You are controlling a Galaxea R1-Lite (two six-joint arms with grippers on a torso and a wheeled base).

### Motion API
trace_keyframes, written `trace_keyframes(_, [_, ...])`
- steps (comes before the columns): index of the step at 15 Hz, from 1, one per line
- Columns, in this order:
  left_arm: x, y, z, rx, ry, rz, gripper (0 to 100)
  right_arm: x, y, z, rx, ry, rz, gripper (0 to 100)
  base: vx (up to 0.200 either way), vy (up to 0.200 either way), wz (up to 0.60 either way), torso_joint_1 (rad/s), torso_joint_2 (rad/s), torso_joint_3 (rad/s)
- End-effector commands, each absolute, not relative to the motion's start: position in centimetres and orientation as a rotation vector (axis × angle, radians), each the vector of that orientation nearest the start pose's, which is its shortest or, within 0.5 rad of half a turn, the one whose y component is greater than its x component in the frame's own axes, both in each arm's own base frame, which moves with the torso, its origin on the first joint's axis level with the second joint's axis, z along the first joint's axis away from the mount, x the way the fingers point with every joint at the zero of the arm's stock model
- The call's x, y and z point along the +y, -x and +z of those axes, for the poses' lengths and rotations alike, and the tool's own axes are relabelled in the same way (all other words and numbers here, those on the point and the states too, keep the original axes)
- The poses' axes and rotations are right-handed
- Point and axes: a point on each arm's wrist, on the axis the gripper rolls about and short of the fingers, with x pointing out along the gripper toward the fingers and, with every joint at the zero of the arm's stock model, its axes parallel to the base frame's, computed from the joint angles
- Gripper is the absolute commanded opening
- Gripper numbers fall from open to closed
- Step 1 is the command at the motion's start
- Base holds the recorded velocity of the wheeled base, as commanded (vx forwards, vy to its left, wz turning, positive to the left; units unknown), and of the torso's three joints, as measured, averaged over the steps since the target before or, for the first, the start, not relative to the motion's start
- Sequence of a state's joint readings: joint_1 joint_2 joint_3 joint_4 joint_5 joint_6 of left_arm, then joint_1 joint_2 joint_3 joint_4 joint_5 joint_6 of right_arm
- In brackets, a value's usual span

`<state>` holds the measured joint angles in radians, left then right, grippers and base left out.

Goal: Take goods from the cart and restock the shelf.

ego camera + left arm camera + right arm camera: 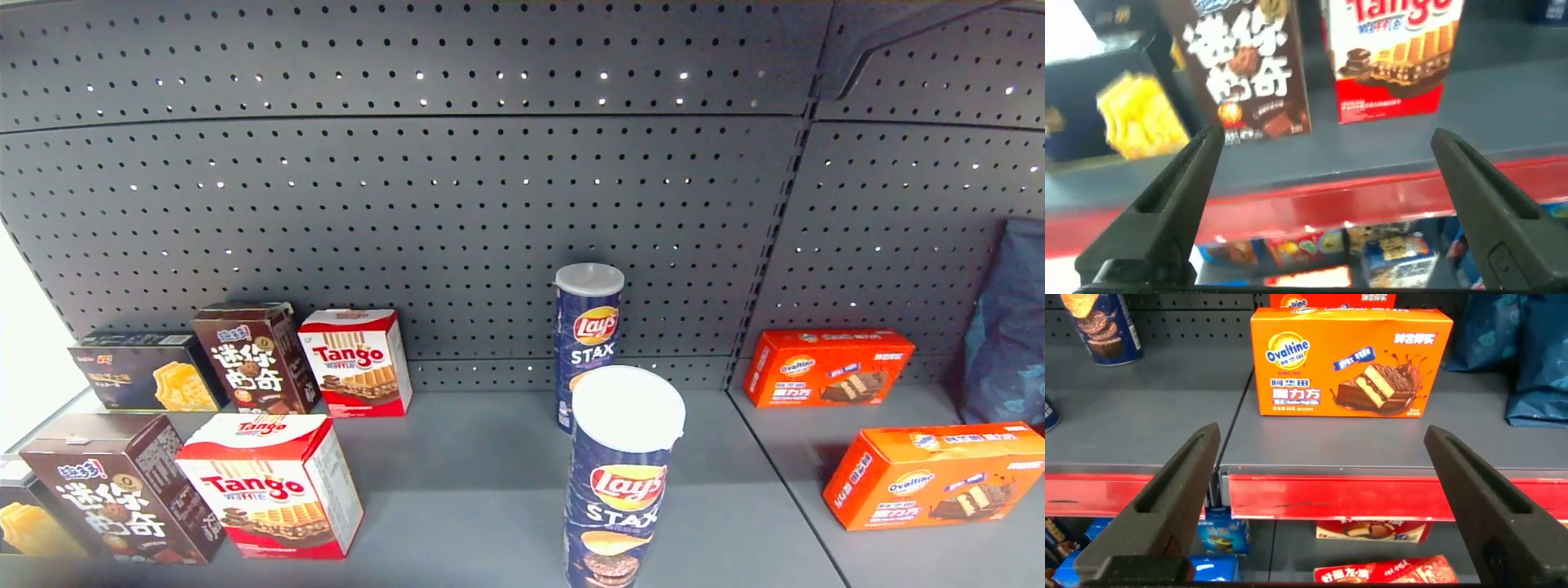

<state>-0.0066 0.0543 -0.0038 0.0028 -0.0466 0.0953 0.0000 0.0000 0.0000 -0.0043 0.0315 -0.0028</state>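
The left gripper (1324,135) and right gripper (1321,431) hang just before the shelf (490,490) edge, jaws released and empty. On it stand wafer boxes (273,482) left, chip cans (624,482) centre and orange boxes (931,474) right. The cans look light, stiff, smooth and tippy, so are probably best gripped mid-body.

A grey metal shelf (490,490) with a perforated back panel carries two tall dark-blue crisp cans with white lids, both upright. The rear can (586,343) stands near the panel and the front can (620,482) just at its 6 o'clock. At their 9 o'clock stand two red-and-white wafer boxes (273,486), two dark-brown cartons (114,490) and black-and-yellow boxes (147,371), in front and rear rows, while at 3 o'clock two orange cartons (935,474) rest on their long sides, one behind the other.
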Motion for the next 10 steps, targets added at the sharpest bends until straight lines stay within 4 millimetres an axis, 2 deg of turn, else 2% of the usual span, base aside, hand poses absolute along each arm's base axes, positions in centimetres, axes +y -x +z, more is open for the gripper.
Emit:
trace_keyframes(1, [-0.18,2.3,7.64,-0.012,-0.143,-0.084,100,0.07,2.28,7.6,-0.005,0.003,0.032,100,0.0,0.0,0.0,0.0,0.0,0.0])
trace_keyframes(4, [-0.21,2.3,7.61,-0.01,-0.132,-0.098,100,0.07,2.28,7.6,-0.005,0.003,0.032,100,0.0,0.0,0.0,0.0,0.0,0.0])
trace_keyframes(7, [-0.21,2.3,7.61,-0.005,-0.031,-0.098,100,0.07,2.28,7.6,-0.005,0.003,0.032,100,0.0,0.0,0.0,0.0,0.0,0.0])
trace_keyframes(10, [-0.27,2.31,7.61,-0.006,-0.042,-0.127,100,0.07,2.28,7.6,-0.005,0.003,0.032,100,0.0,0.0,0.0,0.0,0.0,0.0])
